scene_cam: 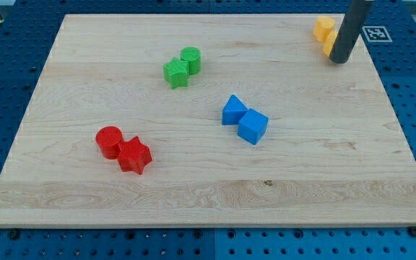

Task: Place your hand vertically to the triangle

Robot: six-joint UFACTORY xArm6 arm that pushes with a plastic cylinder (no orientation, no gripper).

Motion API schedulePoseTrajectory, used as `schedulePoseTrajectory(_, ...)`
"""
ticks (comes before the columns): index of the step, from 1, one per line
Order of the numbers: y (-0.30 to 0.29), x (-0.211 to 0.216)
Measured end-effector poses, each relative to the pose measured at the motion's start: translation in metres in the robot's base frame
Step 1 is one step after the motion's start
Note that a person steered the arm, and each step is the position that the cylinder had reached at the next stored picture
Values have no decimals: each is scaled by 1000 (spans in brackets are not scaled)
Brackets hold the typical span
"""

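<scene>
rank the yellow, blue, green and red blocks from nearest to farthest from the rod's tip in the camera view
My tip sits at the view's top right.
1. Yellow blocks, right beside it at the top right edge.
2. Blue blocks, centre, below and left.
3. Green blocks, upper middle, further left.
4. Red blocks, lower left.

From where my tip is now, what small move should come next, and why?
Probably slide toward the view's left and bottom. My tip stands at the board's top right, beside the yellow blocks, far from the blue triangle, which touches the blue cube near the middle.
</scene>
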State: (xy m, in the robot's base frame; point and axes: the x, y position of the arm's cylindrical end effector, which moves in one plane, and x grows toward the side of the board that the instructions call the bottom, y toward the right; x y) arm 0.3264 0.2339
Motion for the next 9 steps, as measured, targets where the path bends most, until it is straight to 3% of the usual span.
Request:
schedulePoseTrajectory(4, -17, 0)
schedulePoseTrajectory(6, -30, 21)
schedulePoseTrajectory(9, -97, 35)
